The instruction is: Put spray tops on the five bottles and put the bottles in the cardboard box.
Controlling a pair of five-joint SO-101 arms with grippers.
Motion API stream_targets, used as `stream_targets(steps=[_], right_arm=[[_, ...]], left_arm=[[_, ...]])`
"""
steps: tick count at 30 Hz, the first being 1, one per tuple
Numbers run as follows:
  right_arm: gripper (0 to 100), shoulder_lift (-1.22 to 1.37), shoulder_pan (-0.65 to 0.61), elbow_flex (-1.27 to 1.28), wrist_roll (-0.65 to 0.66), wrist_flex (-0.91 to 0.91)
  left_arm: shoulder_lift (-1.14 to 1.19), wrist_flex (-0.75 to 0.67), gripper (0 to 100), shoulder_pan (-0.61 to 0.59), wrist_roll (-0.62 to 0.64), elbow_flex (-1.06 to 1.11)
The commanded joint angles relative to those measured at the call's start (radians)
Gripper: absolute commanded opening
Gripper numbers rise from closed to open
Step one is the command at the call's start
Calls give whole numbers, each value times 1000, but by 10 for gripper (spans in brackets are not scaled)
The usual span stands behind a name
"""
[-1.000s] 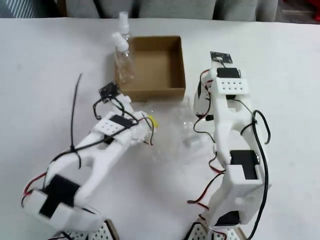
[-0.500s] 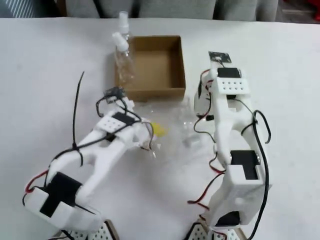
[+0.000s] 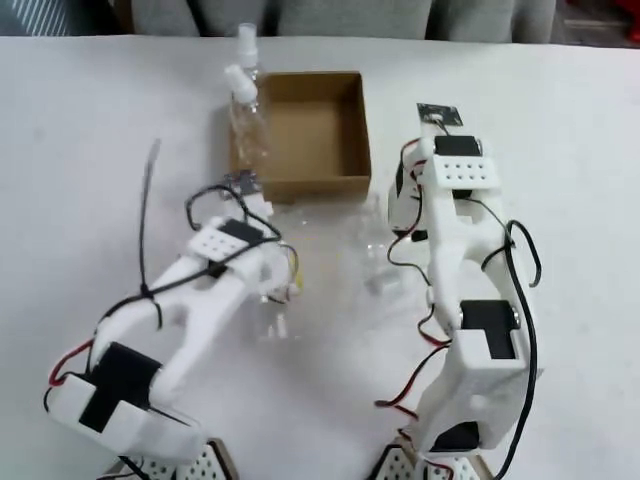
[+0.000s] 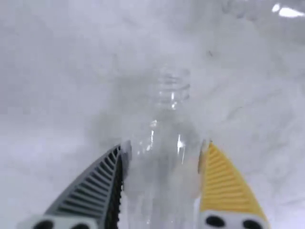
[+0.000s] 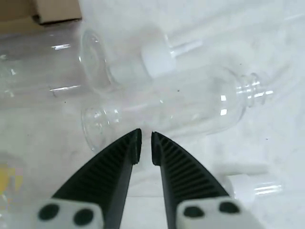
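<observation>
My left gripper [image 4: 162,155] is shut on a clear bottle [image 4: 162,157] with a bare threaded neck [image 4: 172,90]; its grey and yellow fingers press the bottle's sides. In the high view this gripper [image 3: 283,292] sits left of the loose bottles, in front of the cardboard box [image 3: 355,130]. My right gripper [image 5: 146,139] is shut on nothing, just short of a clear bottle [image 5: 176,107] lying on its side without a top. A white spray top [image 5: 159,58] lies beyond that bottle and another spray top [image 5: 248,183] beside my fingers.
Two bottles with spray tops [image 3: 245,100] stand at the box's left wall. More clear bottles [image 3: 375,265] lie between the arms. The right arm [image 3: 455,230] stretches along the box's right side. White table [image 3: 80,120] lies open to the far left.
My left gripper has drawn back from the box toward the table's near side and turned. The right arm has kept still.
</observation>
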Motion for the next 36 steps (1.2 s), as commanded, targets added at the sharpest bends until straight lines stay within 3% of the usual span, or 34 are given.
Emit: stream_targets(steps=[1, 3, 5, 7, 11, 14, 18, 22, 36], right_arm=[[31, -24, 19, 2, 12, -8], [31, -24, 19, 2, 12, -8], [31, -24, 19, 2, 12, -8], [31, -24, 19, 3, 12, -13], [31, -24, 19, 15, 12, -15], [31, -24, 19, 17, 12, -15], [31, -24, 19, 17, 12, -15], [31, -24, 19, 18, 12, -27], [31, -24, 18, 18, 12, -30]], left_arm=[[-15, 183, 94, -122, -549, -115], [-10, 221, 91, -170, -741, -114], [-10, 215, 94, -209, -825, -98], [-15, 147, 94, -225, -789, -71], [-15, 14, 95, -220, -600, -20], [-15, -14, 96, -205, -586, -3], [-15, -5, 176, -216, -577, -3], [-15, 98, 273, -222, -543, -40], [-15, 241, 277, -232, -551, -206]])
